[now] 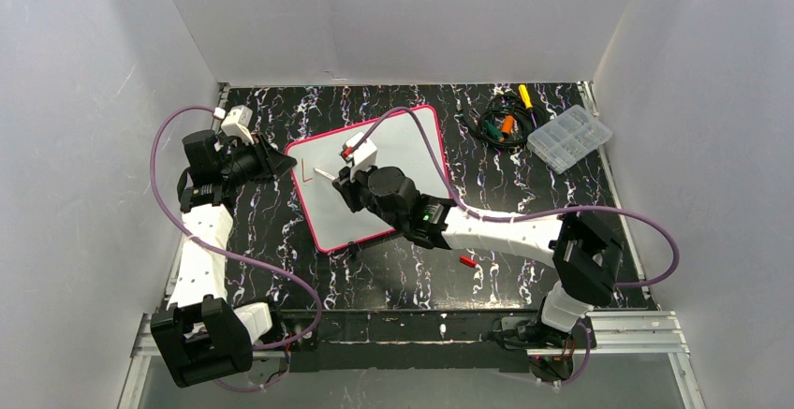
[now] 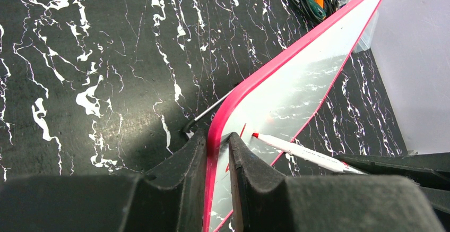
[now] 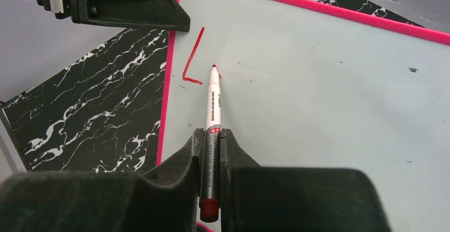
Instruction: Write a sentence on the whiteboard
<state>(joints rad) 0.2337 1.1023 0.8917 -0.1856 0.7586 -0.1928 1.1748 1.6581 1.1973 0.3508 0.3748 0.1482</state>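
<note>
left gripper (image 2: 217, 143) clamping left rim of flat white pink-rimmed whiteboard (image 1: 412, 152), held raised and tilted centre-left. right gripper (image 3: 212, 136) pinching slim white red-tipped marker (image 3: 214, 102), tip meeting board beside red L stroke (image 3: 191, 62). Board looking stiff, light, slick: suggesting rim hold, light pen pressure.

The whiteboard (image 1: 412, 152) is held at an angle above the black marbled table (image 1: 272, 259), with a pink rim all round. The left tool (image 1: 285, 164) is closed on the board's left edge. Over the board's left part, the right tool (image 1: 341, 182) grips a marker (image 1: 323, 174) whose tip lies just beside a red L-shaped stroke (image 1: 304, 174). A small red cap (image 1: 466, 261) lies off the board's near right corner. To the board's far right are a cable bundle (image 1: 501, 121) and a clear compartment box (image 1: 569, 138).
</note>
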